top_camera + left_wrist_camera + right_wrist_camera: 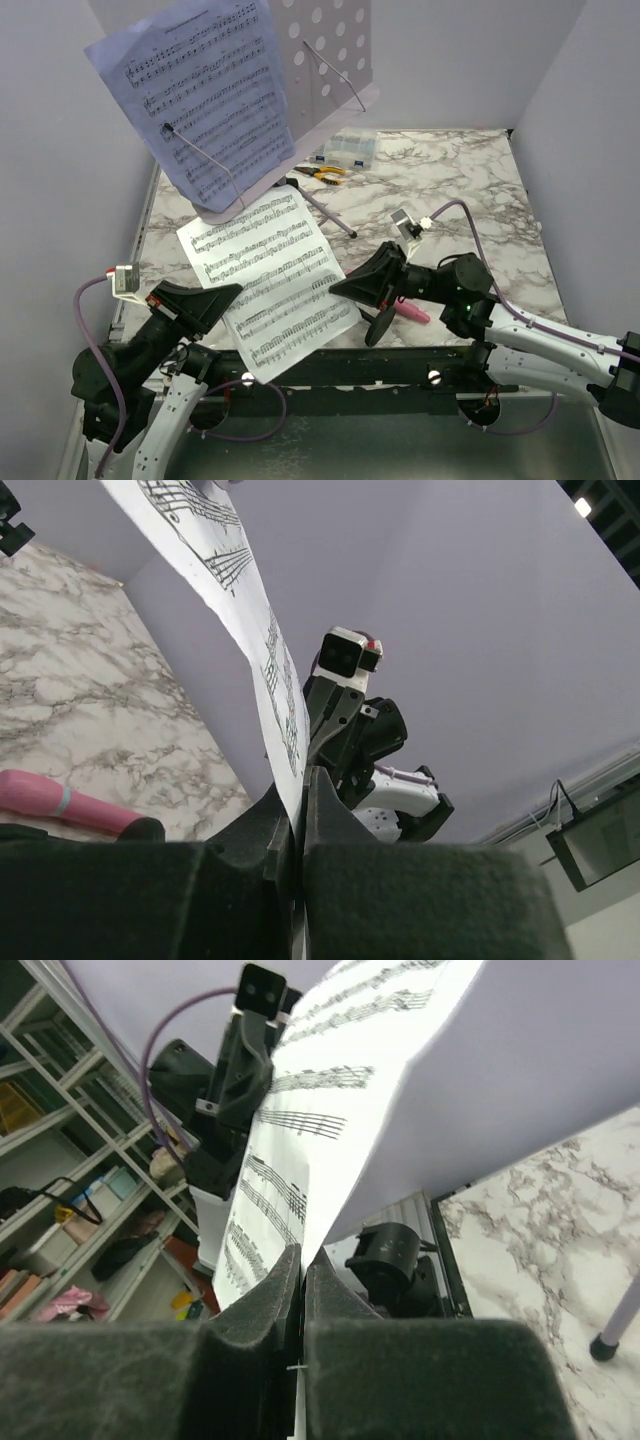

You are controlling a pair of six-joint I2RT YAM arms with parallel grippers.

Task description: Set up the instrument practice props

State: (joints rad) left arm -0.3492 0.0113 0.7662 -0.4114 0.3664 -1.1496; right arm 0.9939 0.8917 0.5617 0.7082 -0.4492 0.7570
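White sheet-music page [270,280] raised over the near bench [480,200], long axis pointing toward the music-stand plate [335,50] beyond, left fingers [222,294] pinching its left edge, right fingers [350,283] its right edge.

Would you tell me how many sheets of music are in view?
2. A lavender sheet rests on the music stand at the back left; a white sheet is near the front, pinched by the left gripper and the right gripper. Others may be hidden.
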